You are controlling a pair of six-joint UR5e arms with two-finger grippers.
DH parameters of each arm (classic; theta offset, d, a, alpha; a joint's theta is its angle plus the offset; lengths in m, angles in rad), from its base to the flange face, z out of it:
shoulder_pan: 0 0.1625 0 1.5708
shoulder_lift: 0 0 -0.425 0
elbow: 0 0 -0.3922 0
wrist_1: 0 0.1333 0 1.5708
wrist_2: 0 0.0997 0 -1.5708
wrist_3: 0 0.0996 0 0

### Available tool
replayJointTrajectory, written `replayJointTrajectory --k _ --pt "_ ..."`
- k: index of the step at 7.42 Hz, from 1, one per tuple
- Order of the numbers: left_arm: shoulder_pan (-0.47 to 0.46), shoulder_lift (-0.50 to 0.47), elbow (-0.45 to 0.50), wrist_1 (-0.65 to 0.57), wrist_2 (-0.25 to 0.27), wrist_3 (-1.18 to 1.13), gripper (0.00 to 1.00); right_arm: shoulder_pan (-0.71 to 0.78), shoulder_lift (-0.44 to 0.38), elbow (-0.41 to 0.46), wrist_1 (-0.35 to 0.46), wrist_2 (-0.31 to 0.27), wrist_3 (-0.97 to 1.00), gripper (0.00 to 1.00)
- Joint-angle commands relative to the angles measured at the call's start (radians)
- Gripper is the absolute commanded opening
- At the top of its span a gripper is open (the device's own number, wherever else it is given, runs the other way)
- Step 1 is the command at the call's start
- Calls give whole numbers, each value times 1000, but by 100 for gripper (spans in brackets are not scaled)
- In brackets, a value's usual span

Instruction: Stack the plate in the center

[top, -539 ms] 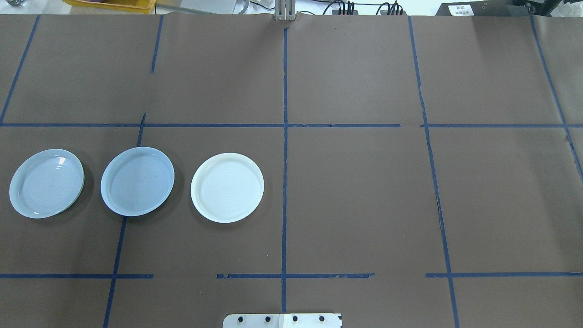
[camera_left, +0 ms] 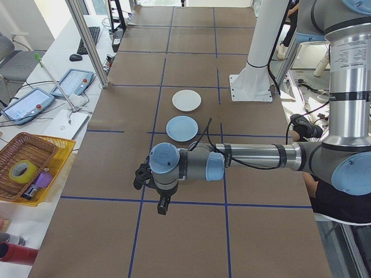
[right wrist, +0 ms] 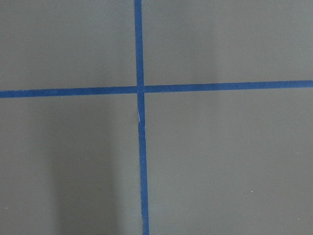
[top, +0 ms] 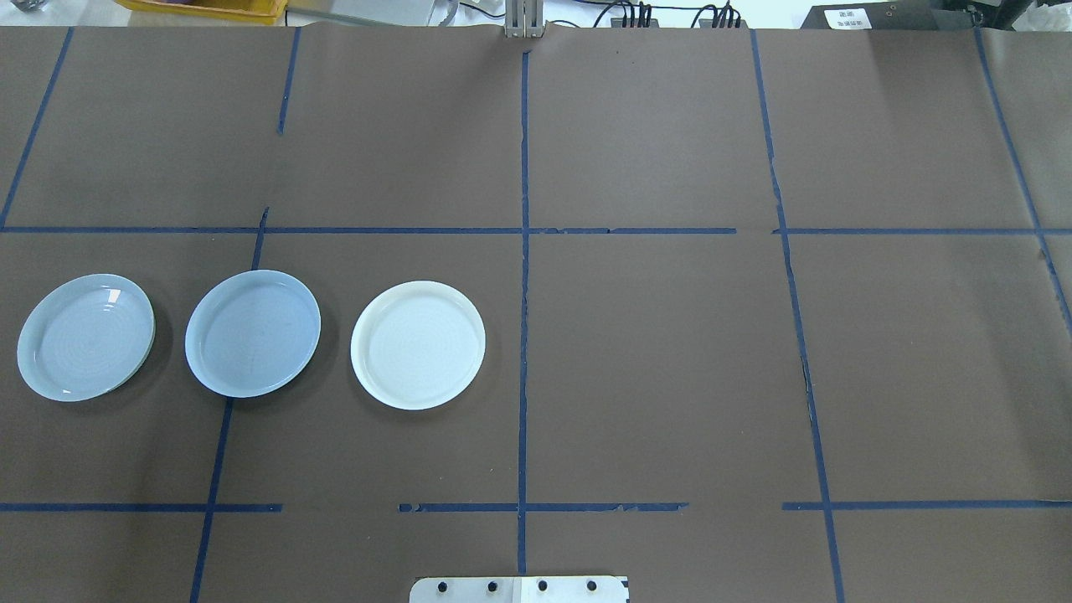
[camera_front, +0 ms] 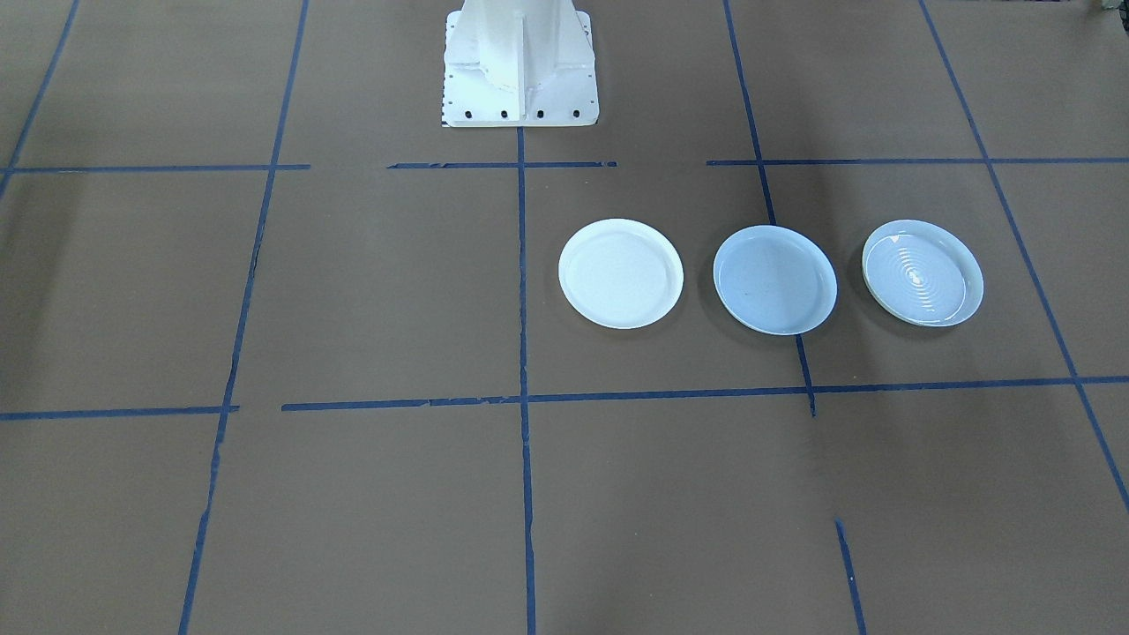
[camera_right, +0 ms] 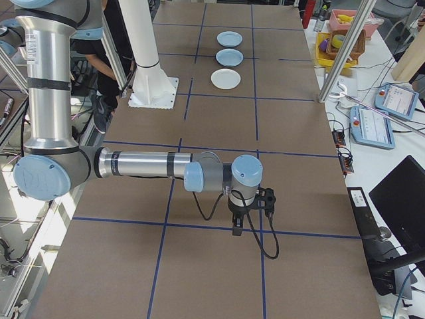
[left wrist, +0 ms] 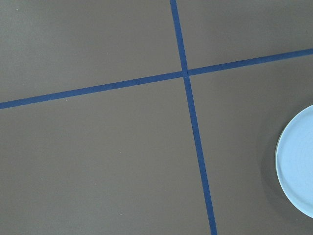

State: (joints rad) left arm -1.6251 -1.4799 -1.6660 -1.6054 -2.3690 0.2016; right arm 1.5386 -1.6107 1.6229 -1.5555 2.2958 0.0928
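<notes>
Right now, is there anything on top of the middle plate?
No. The middle plate is bare inside, its smooth blue-grey bottom showing. The white plate and the ringed plate lie beside it, apart. What lies under it is hidden.

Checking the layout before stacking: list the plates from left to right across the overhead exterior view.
ringed blue-grey plate → plain blue-grey plate (the center) → white plate

ringed plate [camera_front: 923, 273]: glossy, likely glazed ceramic | center plate [camera_front: 774, 280]: smooth | table [camera_front: 353, 494]: matt brown paper
</notes>
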Motion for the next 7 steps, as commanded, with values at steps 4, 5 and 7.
replayJointTrajectory --k 4,5,7 --pt "169 -2 -8 -230 -82 -371 100 0 0 0 0 -1 -1 100" --pt "229 9 0 -340 -66 -516 100 0 0 0 0 1 -1 100" --pt "328 35 24 -491 40 -692 100 0 0 0 0 1 1 100"
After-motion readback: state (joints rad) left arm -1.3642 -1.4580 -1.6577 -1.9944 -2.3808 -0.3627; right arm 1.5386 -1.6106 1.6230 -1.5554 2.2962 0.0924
